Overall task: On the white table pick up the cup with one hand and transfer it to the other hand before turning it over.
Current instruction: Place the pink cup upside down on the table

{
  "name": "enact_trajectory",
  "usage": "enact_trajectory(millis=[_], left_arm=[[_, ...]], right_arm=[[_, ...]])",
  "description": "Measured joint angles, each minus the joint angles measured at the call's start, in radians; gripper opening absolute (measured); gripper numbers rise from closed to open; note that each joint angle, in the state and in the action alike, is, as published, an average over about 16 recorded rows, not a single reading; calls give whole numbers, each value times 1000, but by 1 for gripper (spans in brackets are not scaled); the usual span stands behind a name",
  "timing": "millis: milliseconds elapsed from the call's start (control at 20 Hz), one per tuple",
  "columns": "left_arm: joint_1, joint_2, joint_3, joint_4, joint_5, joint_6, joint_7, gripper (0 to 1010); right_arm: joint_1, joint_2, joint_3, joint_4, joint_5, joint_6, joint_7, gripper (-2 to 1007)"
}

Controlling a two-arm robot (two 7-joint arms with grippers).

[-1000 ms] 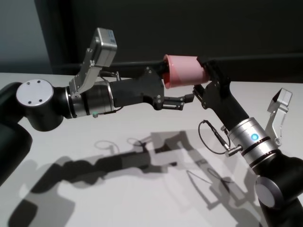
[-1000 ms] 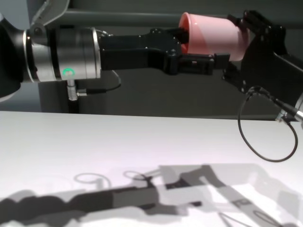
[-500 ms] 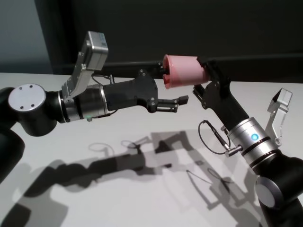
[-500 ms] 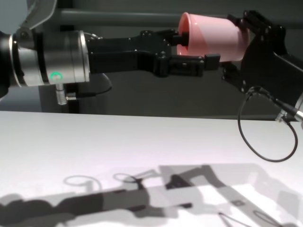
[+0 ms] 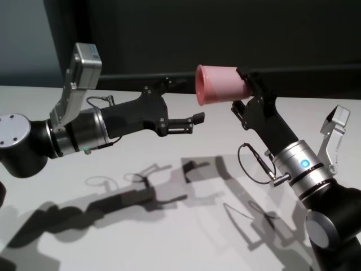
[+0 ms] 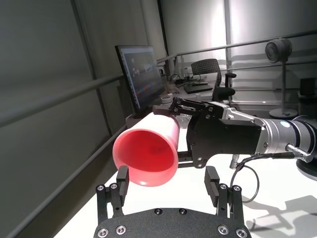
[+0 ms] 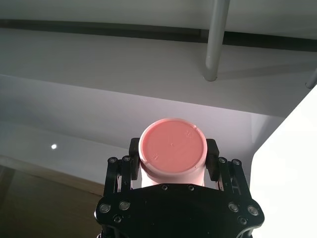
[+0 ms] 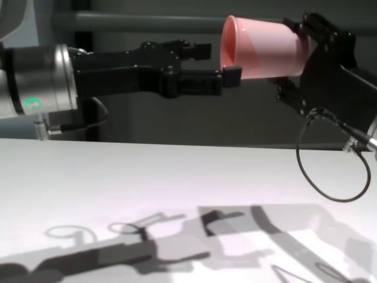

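The pink cup [image 5: 221, 84] lies on its side in the air above the white table [image 5: 169, 237], its rim facing my left arm. My right gripper [image 5: 243, 91] is shut on the cup's base end; in the right wrist view the flat base [image 7: 171, 147] sits between the fingers [image 7: 212, 148]. My left gripper [image 5: 183, 100] is open and holds nothing, a short way off the rim. The chest view shows its upper fingertip just short of the cup [image 8: 262, 48] and the lower one overlapping the rim in the picture. In the left wrist view the cup's mouth [image 6: 147, 153] faces the camera.
A dark wall with a horizontal bar [image 8: 147, 23] runs behind the arms. A black cable loop [image 8: 330, 165] hangs from my right forearm. Arm shadows fall on the table [image 8: 118, 177]. Beyond the table the left wrist view shows a monitor [image 6: 141, 74] and an office chair [image 6: 213, 74].
My left gripper has pulled back to the left, away from the cup's rim, still open. The right gripper and the cup have stayed in place.
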Motion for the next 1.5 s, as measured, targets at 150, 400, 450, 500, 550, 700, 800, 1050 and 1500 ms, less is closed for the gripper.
enact_trajectory(millis=[150, 400, 450, 500, 550, 700, 800, 1050, 1500], left_arm=[[41, 20, -29, -35, -9, 3, 47, 1001], [118, 46, -85, -94, -15, 3, 148, 1001], [134, 49, -96, -105, -13, 3, 171, 1001], [150, 52, -107, -116, -11, 3, 196, 1001], [166, 55, -118, -126, -9, 3, 220, 1001], [213, 58, -147, -151, 4, 3, 290, 1001], [243, 57, -165, -163, 14, 2, 334, 1001], [311, 45, -198, -172, 42, -10, 427, 1001], [397, 15, -229, -141, 97, -64, 511, 1001]], right_arm=[[0, 0, 0, 0, 0, 0, 0, 757], [0, 0, 0, 0, 0, 0, 0, 757], [0, 0, 0, 0, 0, 0, 0, 757], [0, 0, 0, 0, 0, 0, 0, 757], [0, 0, 0, 0, 0, 0, 0, 757], [0, 0, 0, 0, 0, 0, 0, 757], [0, 0, 0, 0, 0, 0, 0, 757], [0, 0, 0, 0, 0, 0, 0, 757], [0, 0, 0, 0, 0, 0, 0, 757]])
